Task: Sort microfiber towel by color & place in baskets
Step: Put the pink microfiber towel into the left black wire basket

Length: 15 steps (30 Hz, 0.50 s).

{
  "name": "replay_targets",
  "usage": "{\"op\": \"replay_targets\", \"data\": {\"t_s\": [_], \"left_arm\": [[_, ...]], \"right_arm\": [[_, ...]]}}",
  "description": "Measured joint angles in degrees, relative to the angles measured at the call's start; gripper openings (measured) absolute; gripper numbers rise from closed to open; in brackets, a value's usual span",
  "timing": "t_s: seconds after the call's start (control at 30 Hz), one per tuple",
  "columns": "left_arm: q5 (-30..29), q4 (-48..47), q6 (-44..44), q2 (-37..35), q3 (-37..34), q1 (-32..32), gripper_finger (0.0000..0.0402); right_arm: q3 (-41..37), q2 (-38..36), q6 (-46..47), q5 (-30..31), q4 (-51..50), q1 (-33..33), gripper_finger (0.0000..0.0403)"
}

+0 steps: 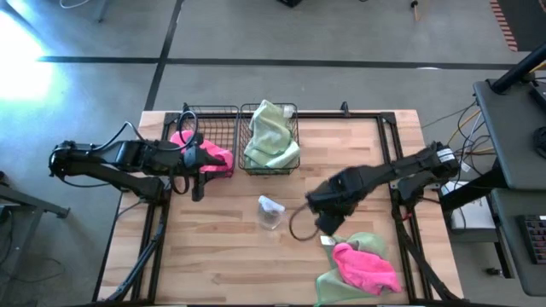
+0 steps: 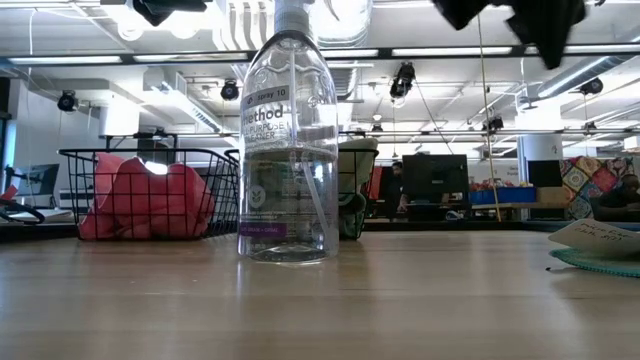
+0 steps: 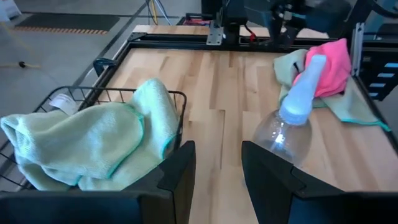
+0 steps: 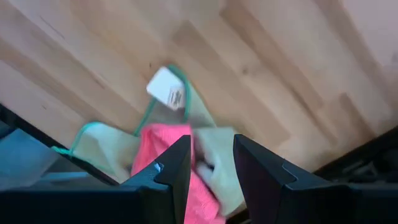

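Nearest the lens in the low view stands a clear spray bottle (image 2: 288,150) on the wooden surface (image 1: 230,256), midway between the baskets and the loose towels.

Unsorted pile: one hot pink towel (image 1: 367,266) lies bunched on top of a pale green towel (image 1: 363,243) at the near right corner of the surface. Both are soft, light and floppy; they will sag and trail when lifted, and the two layers are likely to cling, so a pinch on a raised fold at the crown of the pink one looks the safest hold, clear of the green hem and its white label (image 4: 166,87).

Right gripper (image 4: 211,158) is moving toward this pile, still well above the surface, its fingers parted and holding nothing.

Sorted towels: a pink towel (image 1: 205,153) fills the left basket (image 1: 217,119); a green towel (image 1: 271,141) is heaped in the right basket (image 1: 294,162), partly draped over the rim. The two baskets stand side by side at the far edge.

Left gripper (image 3: 214,174) waits beside the baskets, fingers apart and empty.
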Motion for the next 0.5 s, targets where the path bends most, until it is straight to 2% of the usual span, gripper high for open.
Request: {"op": "replay_targets", "data": {"t_s": [0.2,0.4,0.5], "left_arm": [[0.14,1.53,-3.5,0.26,0.0,-0.05,0.0116],[7.75,3.54,-4.61,0.26,0.0,-0.16,0.0116],[8.74,3.64,-5.49,0.26,0.0,-0.57,0.0116]], "right_arm": [[-2.52,0.01,10.09,0.01,0.3,8.31,0.0114],[-3.24,0.02,22.0,0.0,2.16,16.12,0.0114],[-3.78,0.02,26.76,-0.02,7.01,19.53,0.0114]]}}
